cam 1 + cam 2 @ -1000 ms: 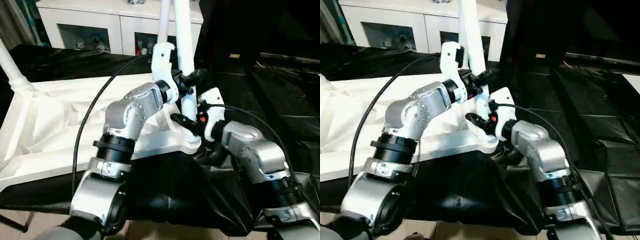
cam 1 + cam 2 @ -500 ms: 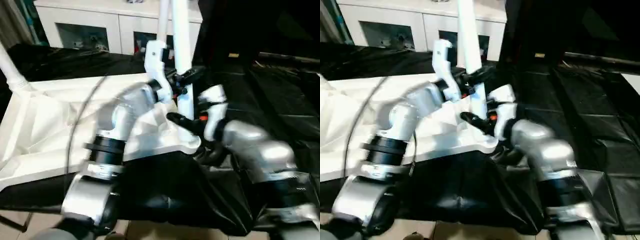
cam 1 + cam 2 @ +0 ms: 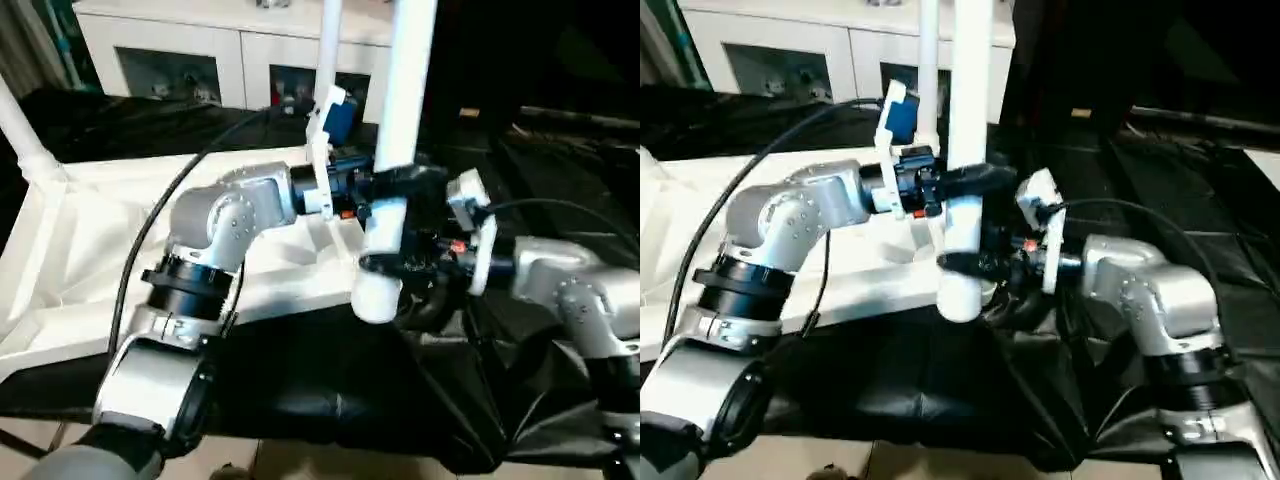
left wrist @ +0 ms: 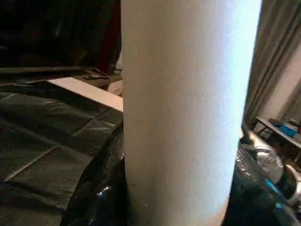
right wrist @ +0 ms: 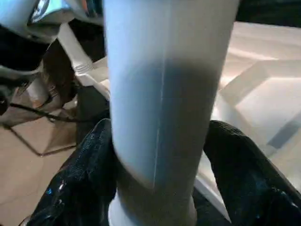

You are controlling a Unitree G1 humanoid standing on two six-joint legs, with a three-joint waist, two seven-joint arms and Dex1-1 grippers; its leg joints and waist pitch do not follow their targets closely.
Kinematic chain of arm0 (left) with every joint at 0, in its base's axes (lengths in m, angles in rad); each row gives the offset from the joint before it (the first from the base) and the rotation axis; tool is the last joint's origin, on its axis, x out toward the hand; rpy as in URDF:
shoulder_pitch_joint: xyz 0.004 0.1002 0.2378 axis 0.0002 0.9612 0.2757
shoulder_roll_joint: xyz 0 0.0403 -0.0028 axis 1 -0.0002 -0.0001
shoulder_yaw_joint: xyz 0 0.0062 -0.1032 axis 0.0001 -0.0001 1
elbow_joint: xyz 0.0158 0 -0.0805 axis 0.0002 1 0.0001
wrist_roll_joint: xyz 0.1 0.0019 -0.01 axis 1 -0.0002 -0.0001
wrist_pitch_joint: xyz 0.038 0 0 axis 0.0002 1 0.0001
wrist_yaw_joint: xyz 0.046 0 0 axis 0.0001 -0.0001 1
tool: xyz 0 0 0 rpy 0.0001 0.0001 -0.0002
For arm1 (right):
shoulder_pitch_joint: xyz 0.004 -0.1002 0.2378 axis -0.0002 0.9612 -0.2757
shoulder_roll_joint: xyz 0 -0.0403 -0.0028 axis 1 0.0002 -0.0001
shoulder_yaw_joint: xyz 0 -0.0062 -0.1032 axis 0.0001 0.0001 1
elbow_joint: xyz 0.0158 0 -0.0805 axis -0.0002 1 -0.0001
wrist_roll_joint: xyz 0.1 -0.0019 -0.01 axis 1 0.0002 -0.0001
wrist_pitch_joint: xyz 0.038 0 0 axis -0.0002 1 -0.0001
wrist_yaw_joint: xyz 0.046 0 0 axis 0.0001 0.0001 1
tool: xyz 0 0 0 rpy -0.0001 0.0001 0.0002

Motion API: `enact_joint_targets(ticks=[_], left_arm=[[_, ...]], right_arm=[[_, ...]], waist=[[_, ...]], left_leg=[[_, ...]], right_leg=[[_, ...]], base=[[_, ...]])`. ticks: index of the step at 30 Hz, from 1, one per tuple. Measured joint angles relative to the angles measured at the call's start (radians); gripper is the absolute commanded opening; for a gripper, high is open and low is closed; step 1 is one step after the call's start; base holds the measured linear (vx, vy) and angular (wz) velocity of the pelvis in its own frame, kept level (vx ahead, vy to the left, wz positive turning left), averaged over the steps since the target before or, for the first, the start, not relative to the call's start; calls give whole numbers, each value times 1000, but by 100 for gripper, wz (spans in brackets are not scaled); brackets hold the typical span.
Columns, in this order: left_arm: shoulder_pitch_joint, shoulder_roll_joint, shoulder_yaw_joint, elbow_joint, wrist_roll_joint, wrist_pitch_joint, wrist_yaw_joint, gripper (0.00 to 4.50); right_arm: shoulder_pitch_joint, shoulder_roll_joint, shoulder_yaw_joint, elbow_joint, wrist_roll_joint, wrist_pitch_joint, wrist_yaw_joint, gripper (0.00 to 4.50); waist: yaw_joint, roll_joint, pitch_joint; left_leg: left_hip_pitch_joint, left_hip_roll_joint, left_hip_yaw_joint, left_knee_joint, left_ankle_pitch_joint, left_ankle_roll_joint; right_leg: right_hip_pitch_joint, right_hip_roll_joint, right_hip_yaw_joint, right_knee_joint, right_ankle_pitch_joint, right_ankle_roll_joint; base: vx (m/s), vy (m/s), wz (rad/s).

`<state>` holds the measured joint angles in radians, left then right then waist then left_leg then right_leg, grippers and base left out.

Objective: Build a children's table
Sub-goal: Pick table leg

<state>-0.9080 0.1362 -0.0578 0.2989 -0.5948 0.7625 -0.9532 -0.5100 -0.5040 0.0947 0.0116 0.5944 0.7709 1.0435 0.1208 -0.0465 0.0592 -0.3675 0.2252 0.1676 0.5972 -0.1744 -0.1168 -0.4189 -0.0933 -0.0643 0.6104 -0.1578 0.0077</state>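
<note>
Two grippers close in from opposite sides on one white tube leg [image 3: 398,150] of the children's table, which stands nearly upright with its wide lower end hanging off the near corner of the upturned tabletop [image 3: 80,260]. The left gripper [image 3: 392,183] reaches across from the robot's left with its black fingers [image 3: 415,178] wrapped around the tube's middle, clenched on it. The right gripper [image 3: 398,266] comes in lower from the robot's right, its fingers [image 3: 380,264] curving around the tube just above the rounded end; whether they press the plastic or stand slightly off it cannot be told. In both wrist views the leg rises right between each gripper's own fingers, close against the camera. The tabletop lies ribbed side up on the black-covered work table [image 3: 560,200], with a second leg [image 3: 22,135] upright in its far left corner socket and a third leg [image 3: 329,45] rising behind the left wrist. A white cabinet with glass doors [image 3: 180,60] stands beyond.
</note>
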Motion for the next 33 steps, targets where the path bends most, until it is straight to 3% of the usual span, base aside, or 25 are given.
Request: enact_joint_targets(ticks=[7, 21, 33], left_arm=[[0, -2, 0, -9, -1, 6, -26, 184], [0, 20, -22, -19, 0, 20, -71, 184], [2, 21, -23, -32, 0, 32, -71, 184]], right_arm=[[-3, 9, 32, 1, 0, 2, 33, 299], [-21, -1, 38, 13, -7, 2, 66, 299], [-22, -3, 54, 13, -7, 5, 97, 195]], waist=[[3, 0, 0], [19, -1, 0], [22, -2, 0]], left_leg=[[0, 0, 0, 0, 0, 0], [0, 0, 0, 0, 0, 0], [0, 0, 0, 1, 0, 0]], right_leg=[[0, 0, 0, 0, 0, 0], [0, 0, 0, 0, 0, 0], [0, 0, 0, 1, 0, 0]], base=[[0, 0, 0], [0, 0, 0], [0, 0, 0]])
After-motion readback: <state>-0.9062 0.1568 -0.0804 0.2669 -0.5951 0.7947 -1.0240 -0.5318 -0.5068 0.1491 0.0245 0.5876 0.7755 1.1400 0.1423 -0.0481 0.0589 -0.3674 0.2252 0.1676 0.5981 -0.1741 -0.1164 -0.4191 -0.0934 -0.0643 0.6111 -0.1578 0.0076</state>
